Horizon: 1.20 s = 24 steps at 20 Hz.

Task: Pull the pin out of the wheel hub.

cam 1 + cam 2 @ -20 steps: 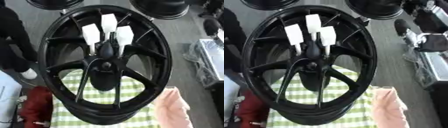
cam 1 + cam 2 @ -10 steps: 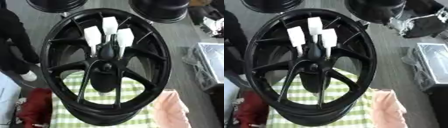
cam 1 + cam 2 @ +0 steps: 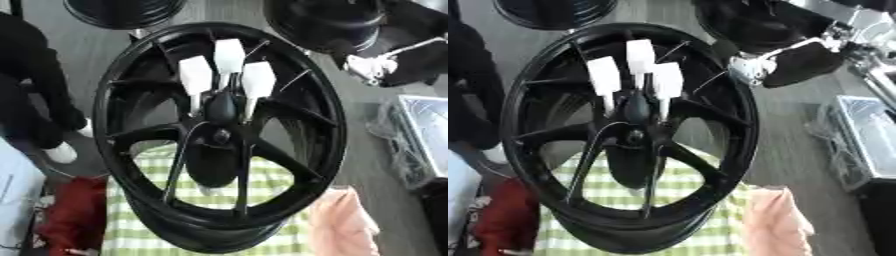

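Above the wheel hub (image 3: 220, 136), white-tagged pins (image 3: 229, 75) stand.

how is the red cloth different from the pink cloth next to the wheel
The red cloth lies at the left of the black wheel; the pink cloth lies at its right. The red one is dark and saturated, the pink one pale. Both are soft, rumpled fabric at the near edge, flanking the green checked cloth under the wheel.
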### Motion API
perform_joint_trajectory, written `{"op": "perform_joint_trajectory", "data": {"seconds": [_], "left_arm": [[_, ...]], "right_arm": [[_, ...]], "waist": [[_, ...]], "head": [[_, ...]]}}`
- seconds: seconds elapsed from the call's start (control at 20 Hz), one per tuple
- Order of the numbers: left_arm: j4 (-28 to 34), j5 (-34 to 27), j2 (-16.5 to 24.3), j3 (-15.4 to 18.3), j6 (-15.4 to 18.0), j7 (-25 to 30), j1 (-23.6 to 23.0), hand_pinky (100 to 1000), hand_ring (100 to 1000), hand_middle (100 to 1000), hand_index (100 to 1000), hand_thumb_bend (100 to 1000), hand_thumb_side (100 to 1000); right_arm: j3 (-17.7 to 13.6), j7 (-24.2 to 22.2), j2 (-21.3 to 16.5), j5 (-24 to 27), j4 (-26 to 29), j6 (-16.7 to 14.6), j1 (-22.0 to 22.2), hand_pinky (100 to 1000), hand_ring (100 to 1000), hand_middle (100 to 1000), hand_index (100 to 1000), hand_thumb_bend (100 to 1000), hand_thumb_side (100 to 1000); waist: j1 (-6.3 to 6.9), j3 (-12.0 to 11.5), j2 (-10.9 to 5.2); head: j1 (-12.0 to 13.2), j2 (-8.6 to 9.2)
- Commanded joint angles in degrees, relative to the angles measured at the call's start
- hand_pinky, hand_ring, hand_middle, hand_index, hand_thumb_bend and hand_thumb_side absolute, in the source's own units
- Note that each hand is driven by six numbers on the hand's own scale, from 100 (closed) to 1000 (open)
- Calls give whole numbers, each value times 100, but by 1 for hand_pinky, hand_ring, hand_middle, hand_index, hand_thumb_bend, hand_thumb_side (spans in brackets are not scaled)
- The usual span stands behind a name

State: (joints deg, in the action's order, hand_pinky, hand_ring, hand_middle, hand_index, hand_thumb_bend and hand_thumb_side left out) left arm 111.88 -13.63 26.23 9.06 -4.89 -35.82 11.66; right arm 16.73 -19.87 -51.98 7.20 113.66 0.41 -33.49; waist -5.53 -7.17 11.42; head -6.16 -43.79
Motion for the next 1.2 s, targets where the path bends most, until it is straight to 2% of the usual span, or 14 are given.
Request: {"op": "perform_joint_trajectory", "data": {"seconds": [0.05, 0.1, 0.45, 1.2], "left_arm": [[31, 48, 197, 100, 37, -49, 59, 607, 639, 804, 794, 217, 836], [28, 53, 200, 118, 47, -62, 61, 607, 639, 804, 793, 217, 834], [29, 72, 204, 199, 82, -137, 50, 607, 638, 802, 792, 220, 829], [-34, 107, 158, 292, 83, -240, 30, 606, 635, 800, 789, 224, 829]], "right_arm": [[76, -115, 21, -200, 93, 137, -158, 1000, 934, 852, 932, 100, 223], [106, -159, 59, -239, 93, 163, -186, 1000, 921, 836, 926, 100, 160], [246, -441, 180, -359, 93, 165, -305, 1000, 907, 823, 919, 100, 107], [413, -485, 443, -709, 93, 619, -392, 988, 835, 745, 925, 100, 100]], "waist": [[23, -14, -137], [22, -22, -138], [13, -73, -141], [-34, -282, -121]], "head": [[-7, -33], [-18, -33], [-64, -33], [-209, -33]]}}
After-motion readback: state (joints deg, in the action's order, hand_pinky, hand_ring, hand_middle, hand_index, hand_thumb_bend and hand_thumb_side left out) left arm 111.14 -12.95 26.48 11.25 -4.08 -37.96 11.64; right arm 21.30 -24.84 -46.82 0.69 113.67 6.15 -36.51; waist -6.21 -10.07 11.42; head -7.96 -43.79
